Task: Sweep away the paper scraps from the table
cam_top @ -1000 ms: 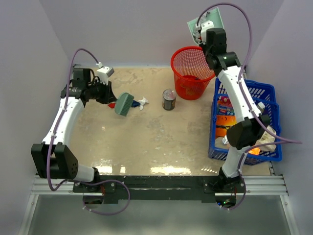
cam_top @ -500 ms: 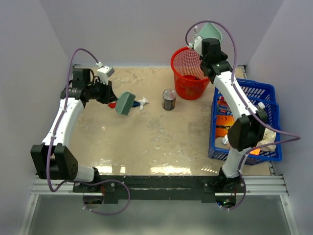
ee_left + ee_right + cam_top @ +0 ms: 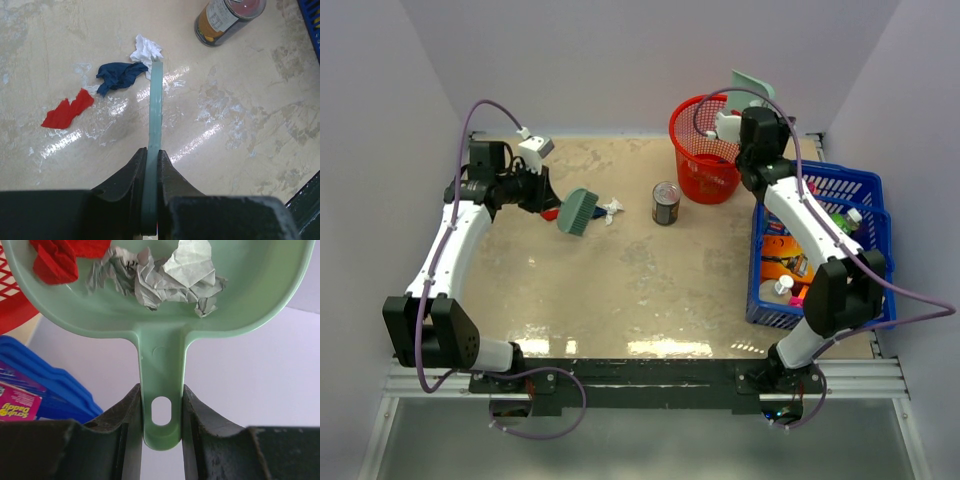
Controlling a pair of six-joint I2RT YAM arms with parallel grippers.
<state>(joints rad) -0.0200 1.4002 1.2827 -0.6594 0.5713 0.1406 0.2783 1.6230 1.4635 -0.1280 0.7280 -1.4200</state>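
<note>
Three paper scraps lie on the table [image 3: 620, 290]: a red one [image 3: 67, 111], a dark blue one [image 3: 120, 76] and a white one [image 3: 146, 49]. My left gripper [image 3: 152, 161] is shut on the handle of a teal brush [image 3: 155, 105], whose far end stands beside these scraps. From above, the brush [image 3: 578, 211] sits between the red scrap [image 3: 549, 214] and the white scrap [image 3: 611, 208]. My right gripper [image 3: 161, 410] is shut on the handle of a pale green dustpan [image 3: 165, 325], which holds red [image 3: 52, 262] and grey-white crumpled scraps [image 3: 160, 275]. The dustpan [image 3: 752, 85] hangs at the red basket's back right rim.
A red mesh basket [image 3: 705, 150] stands at the back right of the table. A tin can [image 3: 666, 203] stands upright in front of it, to the right of the brush. A blue crate [image 3: 860, 190] of packaged goods fills the right side. Pale lilac walls enclose the table.
My right arm has swung the dustpan down and to the right, from high against the back wall to the basket's back right rim. The left arm and brush have not moved.
</note>
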